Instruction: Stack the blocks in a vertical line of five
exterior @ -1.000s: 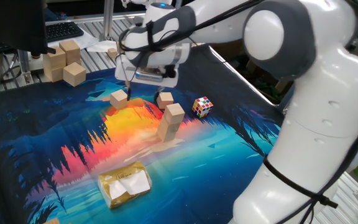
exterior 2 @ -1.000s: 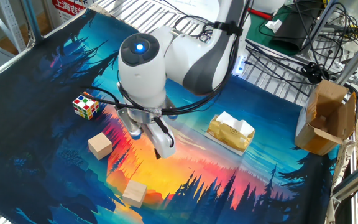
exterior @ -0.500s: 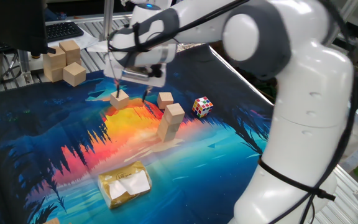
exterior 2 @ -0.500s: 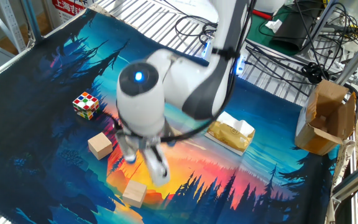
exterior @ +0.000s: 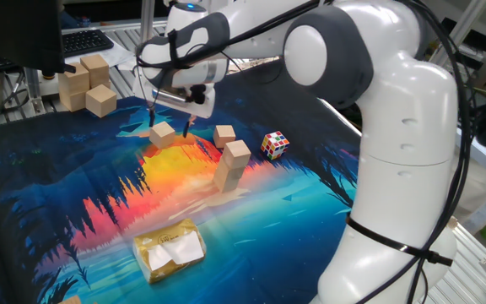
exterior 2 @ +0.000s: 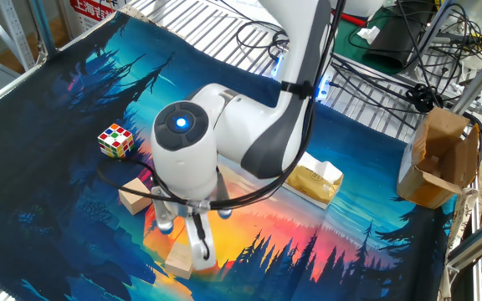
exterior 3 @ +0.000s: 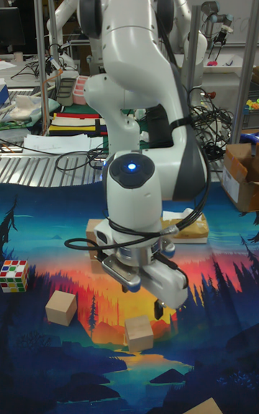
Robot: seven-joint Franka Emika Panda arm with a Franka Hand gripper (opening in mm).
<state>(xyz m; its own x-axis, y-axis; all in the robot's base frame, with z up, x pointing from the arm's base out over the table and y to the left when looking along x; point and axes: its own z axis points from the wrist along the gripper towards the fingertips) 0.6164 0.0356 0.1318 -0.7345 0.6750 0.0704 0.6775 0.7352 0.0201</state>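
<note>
Sunset-forest print mat [exterior: 74, 194] covering counter; metal shelving, cables crowding room behind. Tool [exterior: 170, 118] hovering over wooden block [exterior: 162, 133], fingers spread apart.

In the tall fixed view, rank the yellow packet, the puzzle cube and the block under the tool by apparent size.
1. Yellow packet, though the arm hides part of it.
2. Block under the tool and puzzle cube: alike; the block sits nearer the camera.
</note>
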